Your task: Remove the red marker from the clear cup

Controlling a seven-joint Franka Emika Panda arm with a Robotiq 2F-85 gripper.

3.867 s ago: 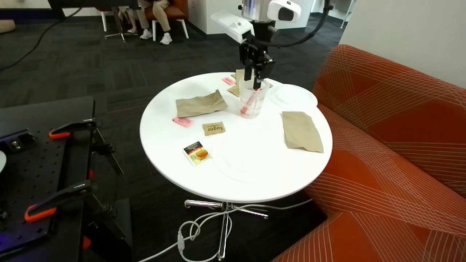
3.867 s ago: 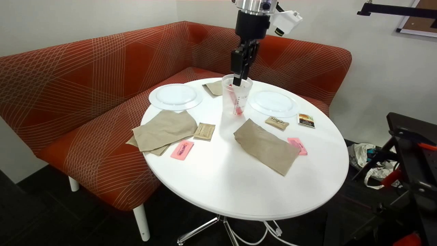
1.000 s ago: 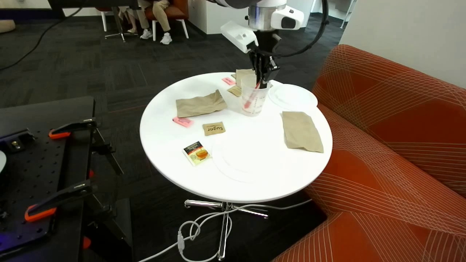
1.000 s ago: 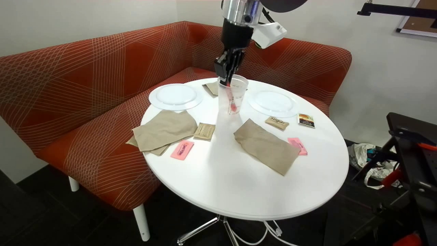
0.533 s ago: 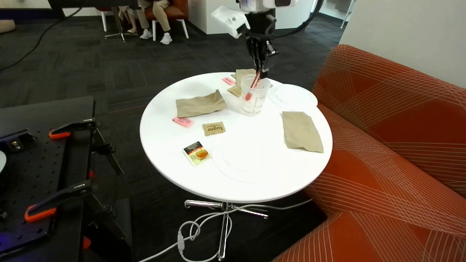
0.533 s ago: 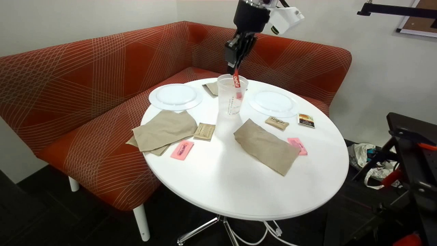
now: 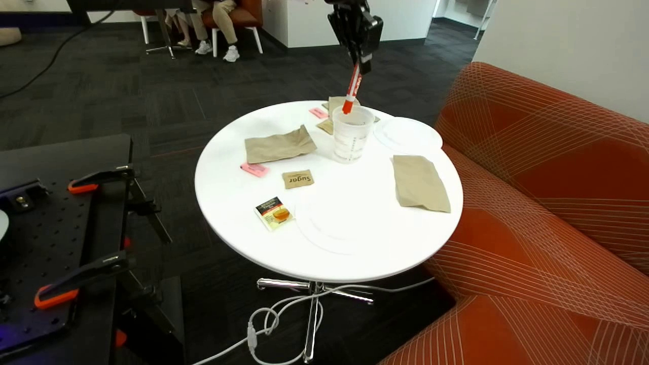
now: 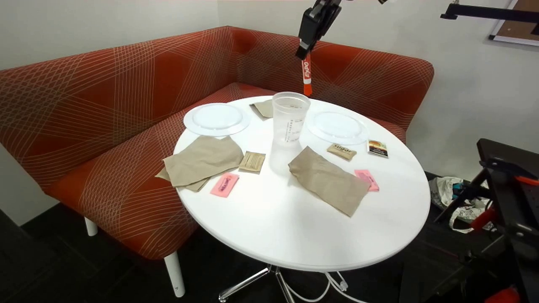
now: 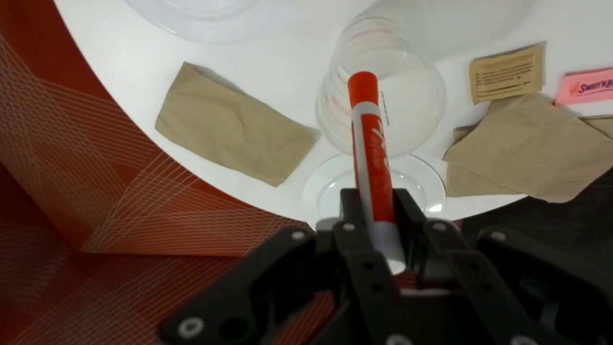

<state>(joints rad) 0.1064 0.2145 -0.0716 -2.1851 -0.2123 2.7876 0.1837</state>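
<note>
The red marker (image 7: 353,87) hangs cap-down from my gripper (image 7: 360,65), above the clear cup. In an exterior view the marker (image 8: 307,75) shows at the right edge of the cup's rim, its cap tip about at rim height in the picture. In the wrist view my gripper (image 9: 378,203) is shut on the marker (image 9: 376,158), with black fingers on both sides of its body. The clear cup (image 7: 349,142) stands upright on the white table with nothing seen inside it. The cup (image 8: 288,122) also shows in the wrist view (image 9: 414,105), behind the marker.
White plates (image 8: 217,119) (image 8: 337,127) lie on both sides of the cup on the round table (image 8: 320,240). Tan napkins (image 8: 330,181), a sugar packet (image 7: 298,179), pink packets (image 8: 225,184) and a tea packet (image 7: 274,213) lie around. A red couch (image 7: 532,203) borders the table.
The gripper went down into the cup and closed on the marker. It then rose, and the marker came up out of the cup. The cup stays standing, only slightly shifted.
</note>
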